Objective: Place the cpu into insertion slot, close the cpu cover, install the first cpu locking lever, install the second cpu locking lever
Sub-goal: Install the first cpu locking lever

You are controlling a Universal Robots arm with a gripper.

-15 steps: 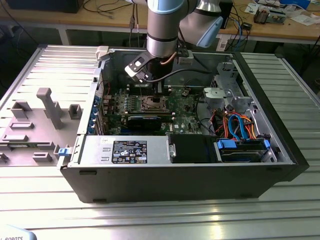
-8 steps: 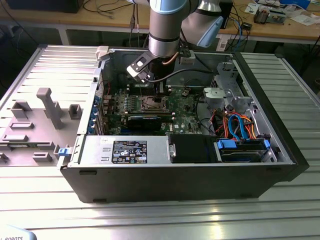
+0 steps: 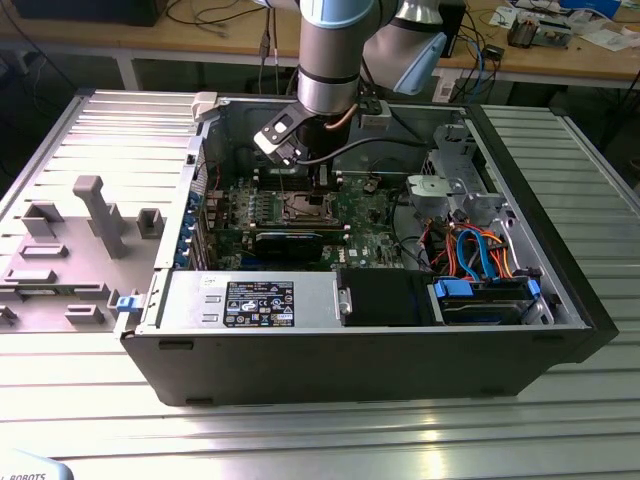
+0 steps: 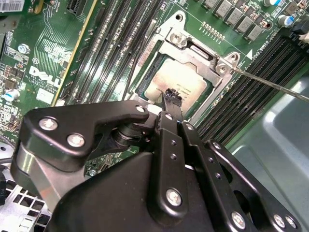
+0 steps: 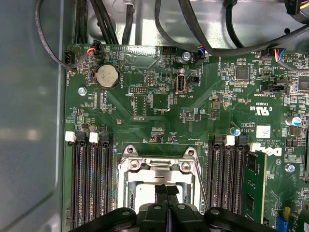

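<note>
Black two-finger gripper (image 4: 172, 94) shut, empty | I see dull silver square cpu (image 4: 186, 79) — directly beneath its tips

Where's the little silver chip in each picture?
Exterior view: the cpu sits around the middle of the green board.
Second wrist view: the cpu lies just beyond the gripper.
First wrist view: the cpu is partly behind the gripper.
Shared landmark: long black slots flank it.
</note>
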